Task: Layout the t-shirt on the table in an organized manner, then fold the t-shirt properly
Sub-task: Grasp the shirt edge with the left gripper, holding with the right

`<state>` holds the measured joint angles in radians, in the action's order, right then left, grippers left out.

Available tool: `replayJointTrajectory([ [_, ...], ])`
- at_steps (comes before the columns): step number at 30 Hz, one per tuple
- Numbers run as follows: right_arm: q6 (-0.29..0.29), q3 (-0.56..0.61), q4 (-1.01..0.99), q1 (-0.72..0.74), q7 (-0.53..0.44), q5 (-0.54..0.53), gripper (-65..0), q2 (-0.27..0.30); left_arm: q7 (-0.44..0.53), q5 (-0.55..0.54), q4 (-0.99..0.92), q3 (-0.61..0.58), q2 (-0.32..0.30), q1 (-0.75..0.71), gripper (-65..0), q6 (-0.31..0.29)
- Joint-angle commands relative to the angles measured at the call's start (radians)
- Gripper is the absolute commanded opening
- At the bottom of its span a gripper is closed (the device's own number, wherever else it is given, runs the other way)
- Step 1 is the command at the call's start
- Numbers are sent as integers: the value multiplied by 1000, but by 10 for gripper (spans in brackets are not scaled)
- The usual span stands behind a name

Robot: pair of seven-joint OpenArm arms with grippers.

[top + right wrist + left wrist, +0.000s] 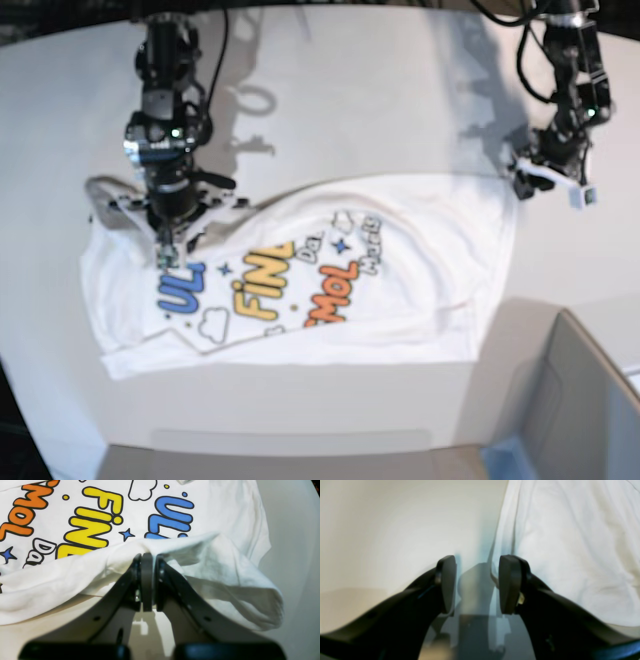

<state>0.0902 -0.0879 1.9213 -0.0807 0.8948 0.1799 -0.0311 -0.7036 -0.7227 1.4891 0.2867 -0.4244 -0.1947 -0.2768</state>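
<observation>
Basically t-shirt (300, 270) is light, floppy cloth; right gripper (147, 562) pinches a fold, left gripper (477, 580) gapes empty beside its 3 o'clock hem; grab edges.

Brightness: we see all three views well lit, with whites near blown out.
Shadows: in the base view the arms cast soft grey shadows on the table (340, 110).
Glare: we note a bluish sheen between the left gripper (477, 585) pads.
Focus: the left wrist view is soft throughout; the t-shirt (200, 562) print looks crisp.
Distortion: we see wide-angle bending at wrist-view edges.
</observation>
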Motion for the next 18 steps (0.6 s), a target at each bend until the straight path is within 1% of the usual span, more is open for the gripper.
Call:
replayJointTrajectory([
  [1, 0, -3, 17, 15, -24, 2, -650, -2, 14, -31, 20, 32, -20, 8, -358, -5],
  [3, 0, -3, 17, 14, -24, 2, -650, -2, 14, -67, 28, 58, -20, 5, -358, -5],
  [6, 0, -3, 17, 14, -24, 2, -650, -2, 12, -104, 57, 55, -21, -1, -358, -6],
  [13, 0, -3, 16, 14, -24, 2, -650, -2, 12, -102, 49, -70, -21, 5, -358, -6],
  [18, 0, -3, 16, 14, -24, 2, -650, -2, 17, -102, 18, -79, -20, 7, -358, -5],
])
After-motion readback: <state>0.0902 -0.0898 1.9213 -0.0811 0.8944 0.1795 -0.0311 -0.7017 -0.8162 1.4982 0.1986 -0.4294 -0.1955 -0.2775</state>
